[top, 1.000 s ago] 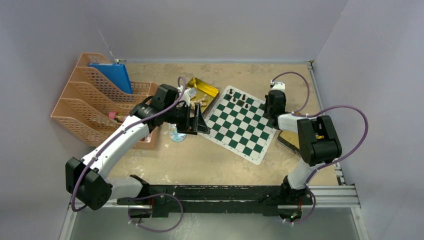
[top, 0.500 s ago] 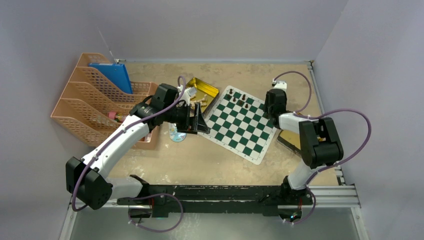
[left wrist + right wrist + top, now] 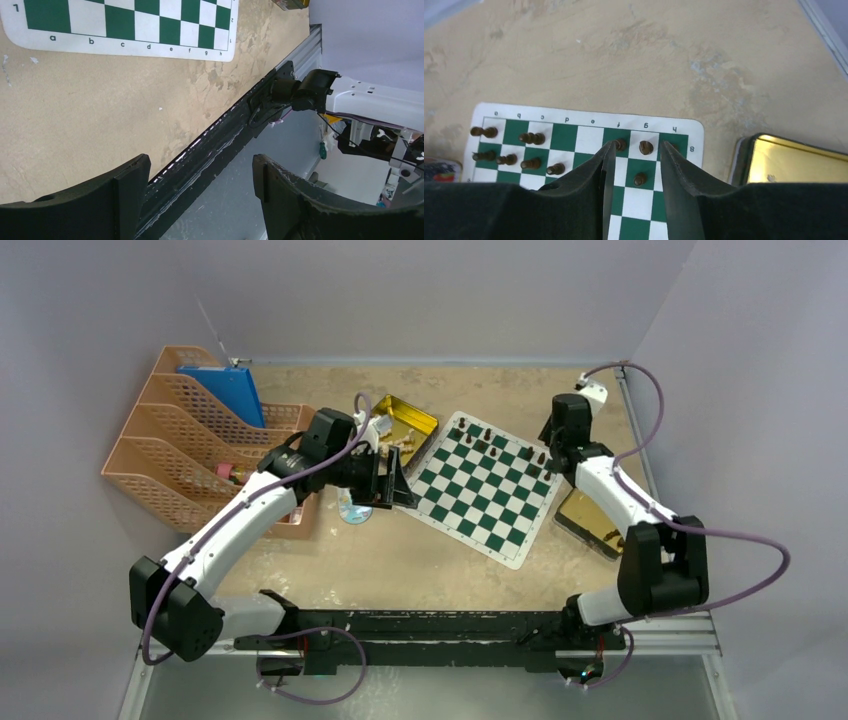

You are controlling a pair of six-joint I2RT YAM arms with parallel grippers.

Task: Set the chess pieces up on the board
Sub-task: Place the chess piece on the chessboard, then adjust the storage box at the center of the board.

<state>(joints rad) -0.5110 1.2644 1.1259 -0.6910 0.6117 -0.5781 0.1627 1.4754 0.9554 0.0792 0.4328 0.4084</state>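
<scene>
The sandy, mottled tabletop is boxed in by plain pale lilac walls, with a black rail along its near edge. A flat green-and-white checked chess mat with a white border lies skewed at the middle. Small dark brown wooden chess pieces stand only along its far edge.

The right tool hangs over that edge's right end, its fingers apart and empty, with pieces standing on the squares below. The left tool hovers just beside the mat's left corner, spread wide and gripping nothing.

One open gold tin sits at the mat's far left. Another gold tin lies just right of the mat. A peach plastic file rack holding a blue folder stands far left.
</scene>
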